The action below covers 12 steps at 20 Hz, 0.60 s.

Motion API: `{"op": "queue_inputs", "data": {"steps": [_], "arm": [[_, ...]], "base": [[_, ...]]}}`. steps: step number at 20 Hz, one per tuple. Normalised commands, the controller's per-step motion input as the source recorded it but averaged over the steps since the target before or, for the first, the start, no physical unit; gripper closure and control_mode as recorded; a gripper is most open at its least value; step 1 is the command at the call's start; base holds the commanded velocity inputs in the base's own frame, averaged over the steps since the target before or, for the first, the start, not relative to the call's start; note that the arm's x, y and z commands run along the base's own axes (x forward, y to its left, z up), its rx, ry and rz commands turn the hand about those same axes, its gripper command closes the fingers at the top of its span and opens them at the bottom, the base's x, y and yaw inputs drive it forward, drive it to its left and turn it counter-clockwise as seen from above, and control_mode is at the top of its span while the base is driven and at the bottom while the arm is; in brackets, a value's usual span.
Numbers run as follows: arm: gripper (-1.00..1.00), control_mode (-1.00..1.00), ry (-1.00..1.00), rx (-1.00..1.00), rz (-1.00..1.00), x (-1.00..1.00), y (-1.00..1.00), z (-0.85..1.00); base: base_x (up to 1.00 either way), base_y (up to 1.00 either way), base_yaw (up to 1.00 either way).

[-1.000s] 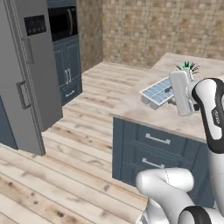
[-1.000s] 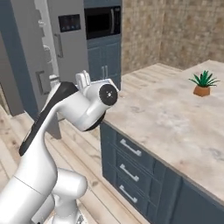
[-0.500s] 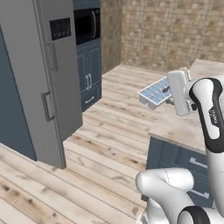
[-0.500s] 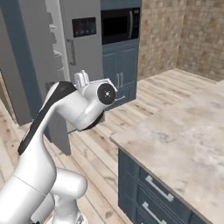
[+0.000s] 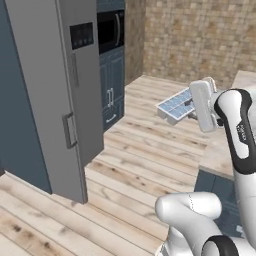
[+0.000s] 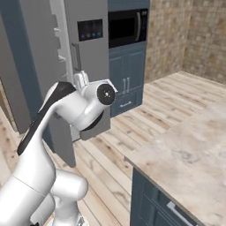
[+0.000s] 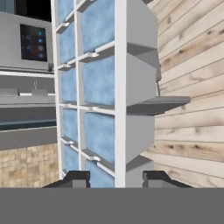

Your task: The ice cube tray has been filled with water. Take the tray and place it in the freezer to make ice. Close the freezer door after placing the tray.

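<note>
Left base view, arm raised, elbow bent, gripper (image 5: 189, 104) clamped on ice cube tray (image 5: 175, 105), held above floor

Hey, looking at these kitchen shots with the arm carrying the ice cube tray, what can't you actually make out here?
- Freezer interior: right base view shows a sliver of white shelves; the open door left of the display panel and the arm cover the rest.
- Ice cube tray: hand view cuts off its far end at the top edge.
- Pincer: in left base view, hidden behind the white hand; the tray juts out beyond it.
- Display panel markings: too small to read.
</note>
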Motion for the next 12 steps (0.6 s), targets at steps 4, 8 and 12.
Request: {"op": "queue_inputs", "data": {"steps": [4, 8, 12], "arm": [[1.0, 1.0, 0.0, 0.0, 0.0, 0.0, 0.0, 0.0], [1.0, 1.0, 0.0, 0.0, 0.0, 0.0, 0.0, 0.0], [1.0, 1.0, 0.0, 0.0, 0.0, 0.0, 0.0, 0.0]], "base": [[0.31, 0.04, -0.16], [0.49, 0.0, -0.22], [0.67, 0.18, -0.25]]}}
